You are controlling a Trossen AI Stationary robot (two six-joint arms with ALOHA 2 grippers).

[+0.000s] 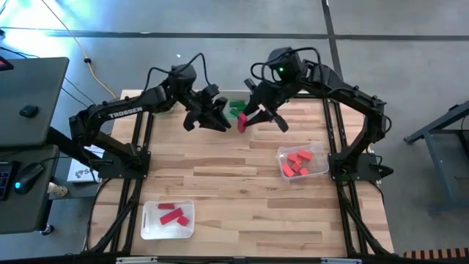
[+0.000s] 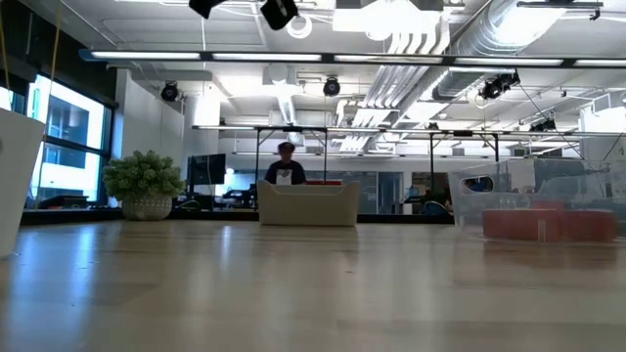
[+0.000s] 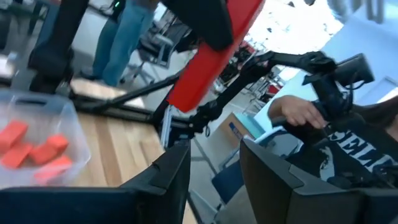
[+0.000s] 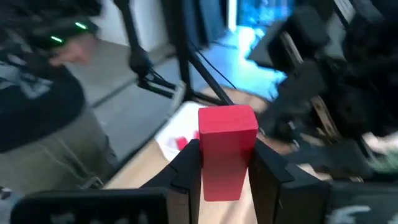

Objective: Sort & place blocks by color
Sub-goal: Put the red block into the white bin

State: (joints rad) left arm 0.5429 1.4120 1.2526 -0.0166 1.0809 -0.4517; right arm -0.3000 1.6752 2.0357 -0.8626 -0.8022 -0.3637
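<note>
My right gripper [image 1: 250, 119] is up over the table's far middle, shut on a red block [image 1: 241, 123]. My left gripper [image 1: 213, 117] hovers just left of it, open and empty, its fingers [image 3: 177, 171] aimed at the same red block [image 3: 211, 59]. Green blocks [image 1: 236, 108] lie behind the grippers near the far edge. Orange-coral blocks [image 1: 295, 163] lie in a clear tray [image 1: 320, 163] on the right. Red blocks [image 1: 171, 215] rest in a clear tray [image 1: 150, 227] at the near left. My right gripper pinches the red block by its lower half [image 4: 222, 177], one finger [image 4: 186, 168] on each long side. The block's free end [image 4: 227, 121] sticks out past the fingertips. The fingers slant down toward the table's left. The block is lifted clear of the table.
A person stands beside the table in both wrist views, and another sits far behind it in the low view. A potted plant ball [image 2: 144, 176] and a beige box [image 2: 308, 203] stand at the far edge. Bare wood [image 1: 220, 180] lies in the table's middle between the trays.
</note>
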